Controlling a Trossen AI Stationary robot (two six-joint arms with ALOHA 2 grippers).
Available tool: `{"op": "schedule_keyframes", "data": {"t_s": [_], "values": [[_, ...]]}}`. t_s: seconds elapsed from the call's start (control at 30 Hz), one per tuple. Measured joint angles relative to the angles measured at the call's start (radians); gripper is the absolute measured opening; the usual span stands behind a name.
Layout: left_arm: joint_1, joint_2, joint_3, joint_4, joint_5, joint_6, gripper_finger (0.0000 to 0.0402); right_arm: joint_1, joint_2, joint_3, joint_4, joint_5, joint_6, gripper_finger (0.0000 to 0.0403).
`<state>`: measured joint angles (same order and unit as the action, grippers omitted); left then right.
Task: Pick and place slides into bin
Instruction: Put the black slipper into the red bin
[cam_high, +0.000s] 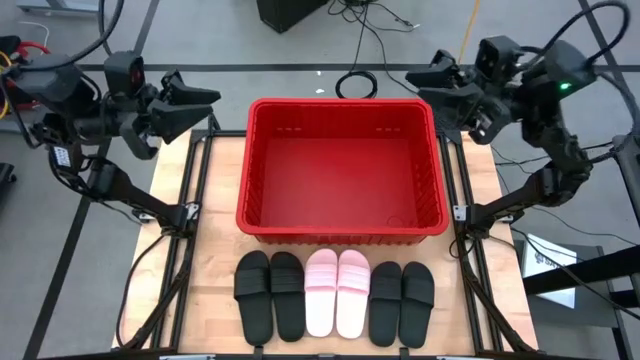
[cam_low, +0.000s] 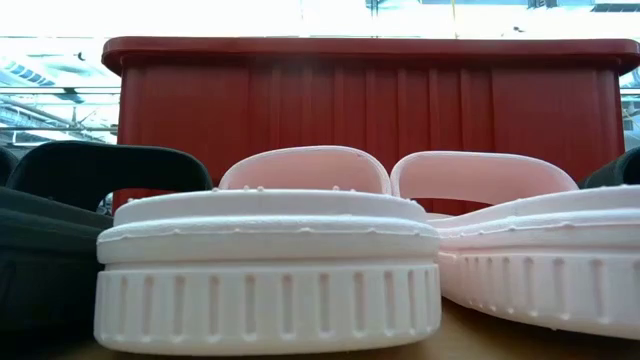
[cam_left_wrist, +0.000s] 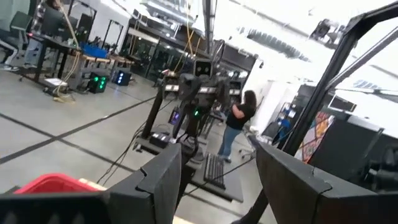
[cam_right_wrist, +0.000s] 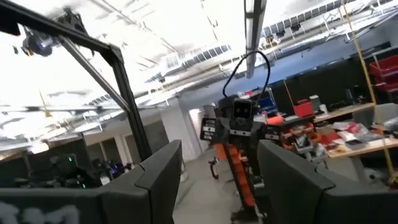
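Observation:
Six slides lie in a row, soles down, on the wooden table near its front edge: a black pair (cam_high: 269, 294) at the left, a pale pink pair (cam_high: 337, 291) in the middle, a black pair (cam_high: 401, 302) at the right. The pink pair (cam_low: 270, 260) fills the low view, with the bin (cam_low: 370, 100) behind it. The red bin (cam_high: 343, 168) stands behind them at the table's middle, with nothing in it. My left gripper (cam_high: 200, 105) is open, raised over the table's far left corner. My right gripper (cam_high: 428, 85) is open, raised over the far right corner.
Black frame rails run along the table's left (cam_high: 190, 220) and right (cam_high: 465, 215) sides. A coiled cable (cam_high: 356, 85) lies on the floor behind the bin. A person (cam_left_wrist: 236, 127) stands far off in the room, in the left wrist view.

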<state>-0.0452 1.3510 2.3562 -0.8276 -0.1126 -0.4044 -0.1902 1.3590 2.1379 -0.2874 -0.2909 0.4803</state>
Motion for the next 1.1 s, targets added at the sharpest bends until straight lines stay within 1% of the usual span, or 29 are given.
{"op": "schedule_keyframes", "data": {"t_s": [0.1,0.17,0.23,0.3,0.37,0.47,0.57,0.6,0.67,0.77,0.87,0.93,1.1], "values": [[0.0,0.009,0.0,0.021,-0.04,-0.03,0.0205,0.0,-0.003,-0.063,0.069,0.0,0.045,0.0201],[0.0,0.02,0.0,0.024,-0.05,-0.054,0.0205,0.0,-0.005,-0.11,0.105,0.0,0.117,0.0201],[0.0,0.028,0.0,0.018,-0.036,-0.055,0.0205,0.002,-0.007,-0.16,0.165,-0.001,0.207,0.0201],[0.0,0.042,0.0,0.024,0.0,-0.064,0.0205,0.002,-0.008,-0.214,0.274,-0.016,0.275,0.0201],[0.0,0.053,0.0,0.026,0.039,-0.083,0.0205,0.002,-0.008,-0.268,0.422,-0.05,0.321,0.0201],[-0.003,0.072,0.0,0.071,0.093,-0.087,0.0205,0.021,-0.002,-0.351,0.72,-0.111,0.379,0.0201],[-0.018,0.09,0.0,0.141,0.134,-0.054,0.0205,0.057,0.005,-0.415,1.009,-0.103,0.392,0.0201],[-0.026,0.091,0.0,0.154,0.139,-0.042,0.0205,0.069,0.008,-0.428,1.083,-0.102,0.388,0.0201],[-0.046,0.096,0.0,0.178,0.141,-0.02,0.0205,0.094,0.013,-0.435,1.173,-0.099,0.354,0.0201],[-0.065,0.103,0.0,0.213,0.141,0.004,0.0205,0.141,0.011,-0.405,1.186,-0.097,0.286,0.0201],[-0.083,0.105,0.0,0.233,0.147,0.007,0.0205,0.197,0.011,-0.341,1.106,-0.103,0.172,0.0201],[-0.086,0.104,0.0,0.233,0.148,0.006,0.0205,0.234,0.01,-0.286,0.991,-0.106,0.091,0.0201],[-0.098,0.105,0.0,0.227,0.149,0.003,0.0205,0.319,0.027,-0.127,0.627,-0.107,-0.066,0.0201]]}}
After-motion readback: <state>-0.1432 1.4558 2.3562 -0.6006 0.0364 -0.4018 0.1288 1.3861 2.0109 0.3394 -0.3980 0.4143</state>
